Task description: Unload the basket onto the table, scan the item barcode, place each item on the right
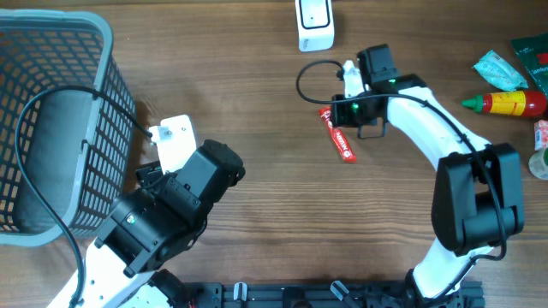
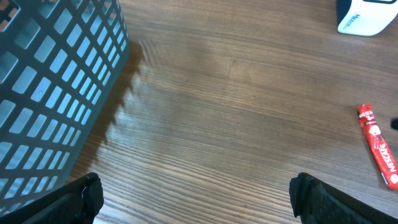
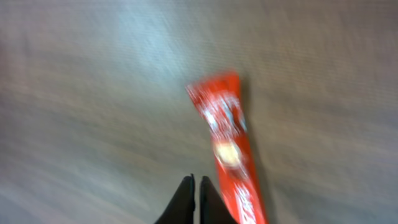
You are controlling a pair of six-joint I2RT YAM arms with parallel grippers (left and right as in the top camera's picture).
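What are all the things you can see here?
basket: one, grey-blue, left side of the table
sachet: one, red, lying flat near the middle
box: one, white, top middle edge
bottle: one, red with a yellow band and green cap, lying on the right
packets: two, green, top right corner, one partly cut off
cables: two, black, one looped near the sachet, one draped over the basket
table: one, brown wood, under everything
left gripper: one, black, open and empty, beside the basket
right gripper: one, black on a white arm, shut, tips beside the sachet, not holding it
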